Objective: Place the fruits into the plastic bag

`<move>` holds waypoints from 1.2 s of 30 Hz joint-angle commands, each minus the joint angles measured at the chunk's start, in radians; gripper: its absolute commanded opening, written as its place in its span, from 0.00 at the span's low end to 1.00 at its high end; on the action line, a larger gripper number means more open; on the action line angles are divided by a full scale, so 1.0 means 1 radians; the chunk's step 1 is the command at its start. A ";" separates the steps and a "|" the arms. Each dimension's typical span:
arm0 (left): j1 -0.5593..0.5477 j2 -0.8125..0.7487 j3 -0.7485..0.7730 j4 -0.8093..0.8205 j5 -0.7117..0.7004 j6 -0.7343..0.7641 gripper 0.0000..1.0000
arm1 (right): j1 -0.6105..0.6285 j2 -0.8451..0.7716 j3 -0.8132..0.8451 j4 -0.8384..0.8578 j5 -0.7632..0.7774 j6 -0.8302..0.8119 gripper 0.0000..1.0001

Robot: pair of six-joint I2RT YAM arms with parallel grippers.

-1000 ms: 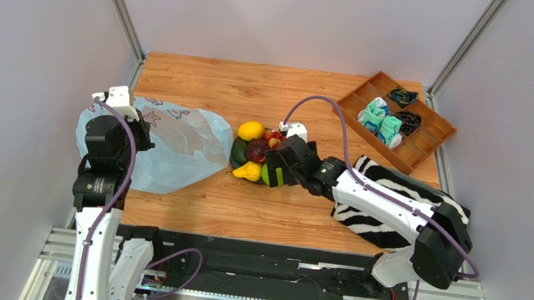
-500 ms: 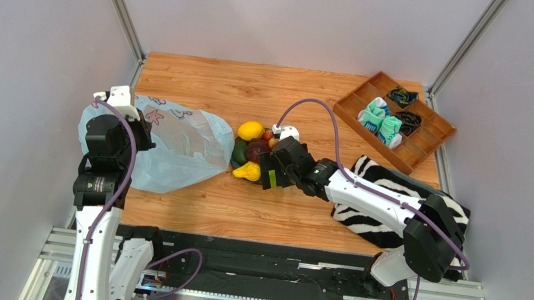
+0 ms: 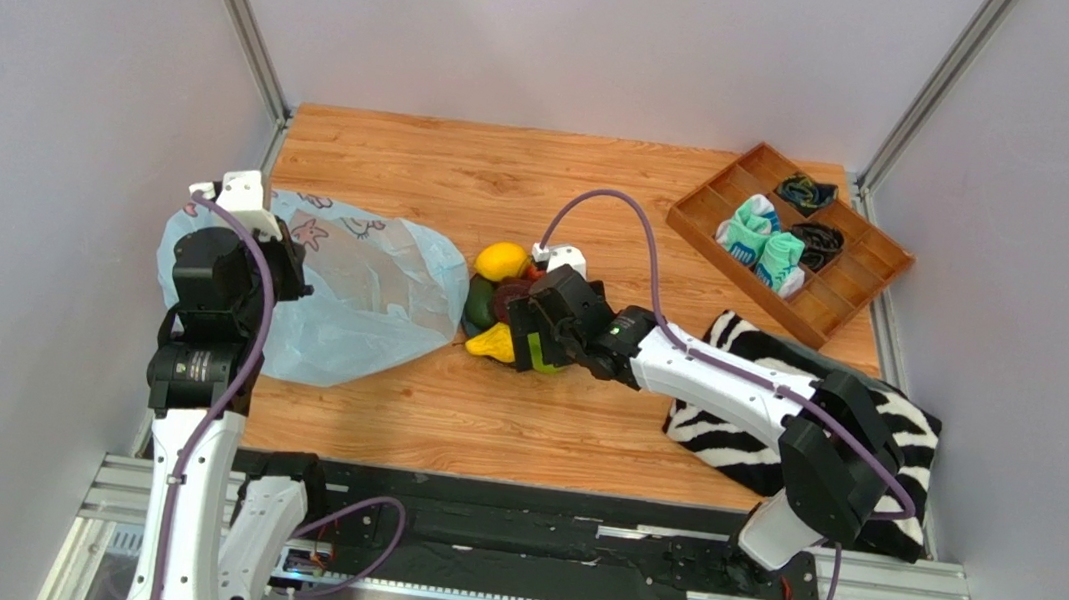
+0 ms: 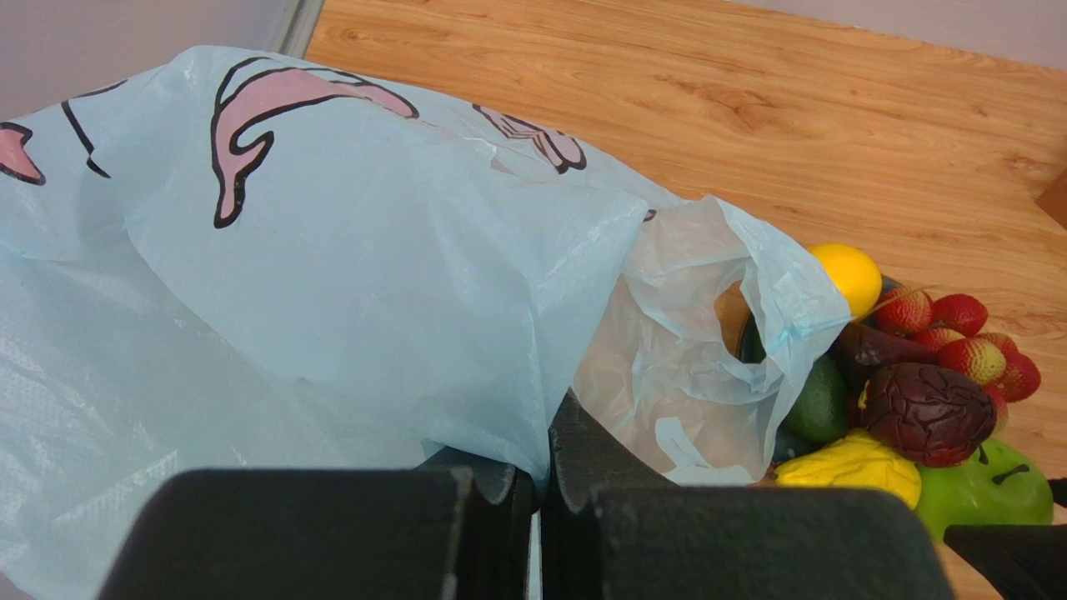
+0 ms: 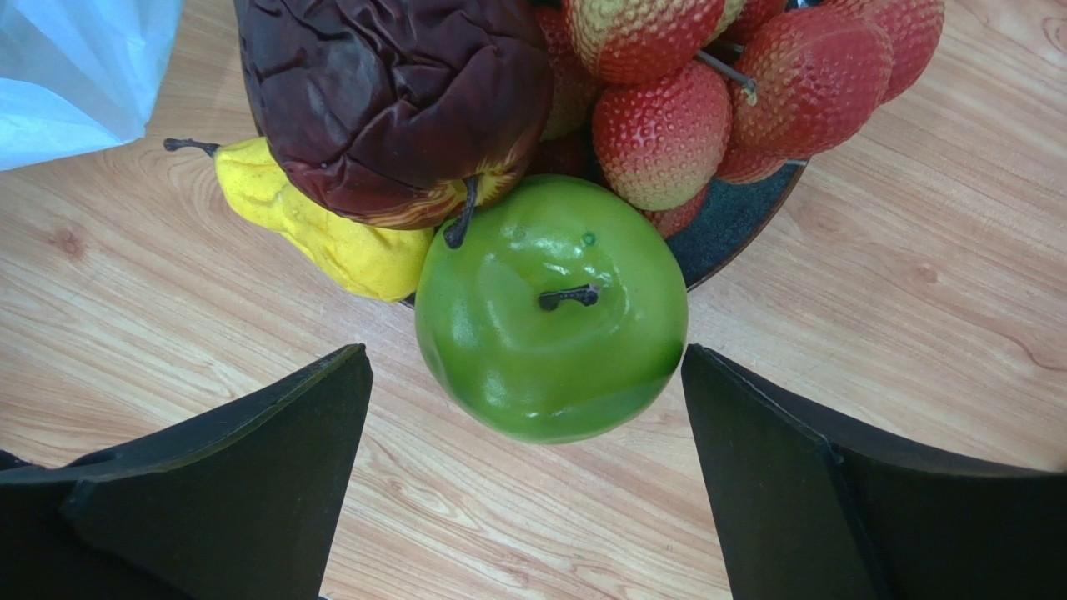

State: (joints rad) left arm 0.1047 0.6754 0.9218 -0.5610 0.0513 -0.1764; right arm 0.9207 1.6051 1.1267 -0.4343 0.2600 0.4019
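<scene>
Where grey walls [image 3: 601,36] enclose, wooden table [image 3: 420,166], fruits [image 4: 921,413]

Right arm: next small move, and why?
Probably close the right end effector on the bright green toy apple: its open fingers flank the apple, which sits at the rim of the dark round plate. The left end effector pinches the pale blue plastic bag.

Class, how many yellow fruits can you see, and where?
2: the lemon at the plate's far edge, the pear at its near edge beside the green apple. Others may be hidden underneath.
</scene>
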 commanded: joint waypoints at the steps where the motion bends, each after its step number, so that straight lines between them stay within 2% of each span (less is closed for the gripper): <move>1: -0.002 0.001 0.009 0.021 0.012 -0.002 0.00 | 0.000 0.013 0.045 -0.017 0.035 0.006 1.00; 18: -0.003 0.001 0.009 0.021 0.018 -0.002 0.00 | 0.000 0.050 0.064 -0.021 0.058 -0.003 0.98; 21: -0.002 0.000 0.009 0.021 0.018 -0.003 0.00 | 0.000 0.052 0.062 -0.020 0.056 -0.006 0.93; 25: -0.002 0.000 0.009 0.021 0.018 -0.003 0.00 | 0.000 0.053 0.062 -0.020 0.056 -0.008 0.79; 28: -0.002 0.000 0.009 0.021 0.019 -0.003 0.00 | 0.000 0.055 0.064 -0.027 0.055 -0.009 0.72; 36: -0.002 0.000 0.009 0.021 0.019 -0.003 0.00 | 0.000 0.033 0.062 -0.064 0.050 -0.008 0.62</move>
State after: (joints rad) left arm 0.1047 0.6765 0.9218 -0.5610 0.0662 -0.1764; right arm 0.9207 1.6547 1.1530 -0.4778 0.2943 0.3954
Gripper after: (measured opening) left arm 0.008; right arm 0.758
